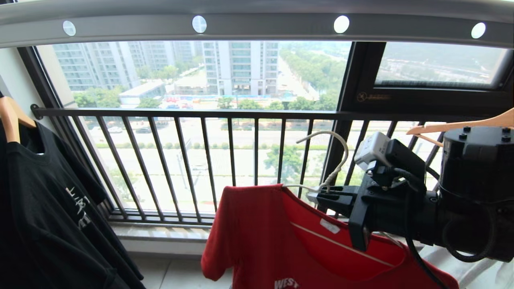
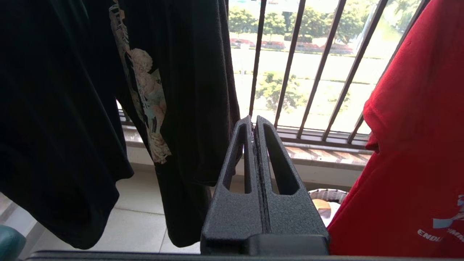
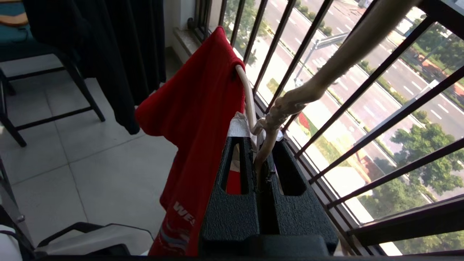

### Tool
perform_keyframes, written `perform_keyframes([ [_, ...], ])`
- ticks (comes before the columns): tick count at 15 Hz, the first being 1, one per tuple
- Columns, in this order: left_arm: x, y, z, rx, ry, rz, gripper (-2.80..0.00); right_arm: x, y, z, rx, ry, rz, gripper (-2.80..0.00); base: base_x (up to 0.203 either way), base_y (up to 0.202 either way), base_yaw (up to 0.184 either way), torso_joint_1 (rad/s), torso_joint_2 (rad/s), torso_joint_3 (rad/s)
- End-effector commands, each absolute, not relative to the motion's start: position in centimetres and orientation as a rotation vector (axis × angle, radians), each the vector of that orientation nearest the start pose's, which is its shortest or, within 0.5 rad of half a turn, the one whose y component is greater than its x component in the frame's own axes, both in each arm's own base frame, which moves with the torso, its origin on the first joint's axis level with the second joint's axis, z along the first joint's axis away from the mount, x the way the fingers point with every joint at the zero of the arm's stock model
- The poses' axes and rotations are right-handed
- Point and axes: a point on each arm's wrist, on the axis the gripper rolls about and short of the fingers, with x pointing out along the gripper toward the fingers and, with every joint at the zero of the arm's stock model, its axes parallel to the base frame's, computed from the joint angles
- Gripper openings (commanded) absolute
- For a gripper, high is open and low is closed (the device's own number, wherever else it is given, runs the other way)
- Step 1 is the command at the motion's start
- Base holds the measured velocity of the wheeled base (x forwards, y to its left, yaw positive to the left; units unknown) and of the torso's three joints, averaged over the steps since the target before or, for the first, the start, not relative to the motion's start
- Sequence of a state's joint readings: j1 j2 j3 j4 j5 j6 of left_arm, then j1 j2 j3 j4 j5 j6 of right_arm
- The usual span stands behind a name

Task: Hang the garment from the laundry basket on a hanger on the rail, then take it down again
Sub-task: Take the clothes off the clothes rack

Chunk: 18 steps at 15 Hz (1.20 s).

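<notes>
The red garment (image 1: 257, 237) hangs on the thin white hanger (image 1: 339, 156), its "WEST" print low on the front. My right gripper (image 1: 315, 196) is shut on the hanger's twisted neck (image 3: 270, 119), level with the window bars. The hook curls free in the air, well below the rail (image 1: 257, 26) that runs overhead with round white holes. In the right wrist view the garment (image 3: 195, 108) drapes from one hanger arm beside my fingers (image 3: 235, 170). My left gripper (image 2: 253, 121) is shut and empty, low down. Beyond it the laundry basket (image 2: 331, 193) shows its woven rim beside the garment (image 2: 417, 145).
A black T-shirt (image 1: 48, 208) on a wooden hanger (image 1: 10, 116) hangs at the left. Another wooden hanger (image 1: 461, 125) pokes in at the right. The black barred window railing (image 1: 200, 114) stands close behind. A dark chair (image 3: 54, 72) stands on the tiled floor.
</notes>
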State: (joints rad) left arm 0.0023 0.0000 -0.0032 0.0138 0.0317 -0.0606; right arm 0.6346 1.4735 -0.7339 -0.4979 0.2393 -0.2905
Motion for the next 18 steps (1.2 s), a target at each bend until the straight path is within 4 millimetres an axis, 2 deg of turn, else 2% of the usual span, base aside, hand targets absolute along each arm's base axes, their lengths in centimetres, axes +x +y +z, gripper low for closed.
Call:
perform_keyframes([
  [1,-2.3,0.1,7.5,-0.061,0.011,0.035,-2.8,21.4,15.1,21.2,-0.315,0.119,0.909,-2.8,0.0,0.0,0.0,0.0,0.0,0.0],
  [5,-2.3,0.1,7.5,-0.061,0.01,0.036,-2.8,22.2,15.6,20.1,-0.31,0.153,0.965,-2.8,0.0,0.0,0.0,0.0,0.0,0.0],
  [10,-2.3,0.1,7.5,-0.061,0.01,0.036,-2.8,21.6,15.4,20.9,-0.3,0.118,0.987,-2.8,0.0,0.0,0.0,0.0,0.0,0.0],
  [18,-2.3,0.1,7.5,-0.06,0.011,0.036,-2.8,21.7,15.4,21.1,-0.296,0.106,0.984,-2.8,0.0,0.0,0.0,0.0,0.0,0.0],
])
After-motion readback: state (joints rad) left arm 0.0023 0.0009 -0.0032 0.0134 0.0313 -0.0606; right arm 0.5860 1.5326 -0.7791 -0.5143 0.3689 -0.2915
